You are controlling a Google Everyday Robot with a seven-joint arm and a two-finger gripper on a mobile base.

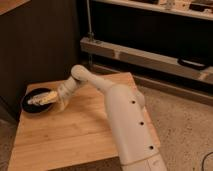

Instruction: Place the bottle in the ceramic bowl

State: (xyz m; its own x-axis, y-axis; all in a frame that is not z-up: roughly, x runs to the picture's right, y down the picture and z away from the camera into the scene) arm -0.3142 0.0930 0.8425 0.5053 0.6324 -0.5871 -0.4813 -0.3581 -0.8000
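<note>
Currently the white robot arm [117, 107] reaches from the lower right across the light wooden table [75, 130] toward its far left corner. At that corner sits the shallow round black glossy ceramic bowl [31, 106], resting on the tabletop close to the left edge. The gripper [50, 99] is stretched out over the bowl's right side, low above its rim. A small pale plastic bottle [41, 99] lies roughly on its side over the bowl's interior, right at the tip of the gripper. Whether the claw is clenched on the bottle or has released it cannot be told, and whether the bottle rests on the bowl's bottom cannot be told either. Behind the table runs a dark wall with a metal shelf rail [150, 57], and speckled floor [185, 125] lies to the right.
</note>
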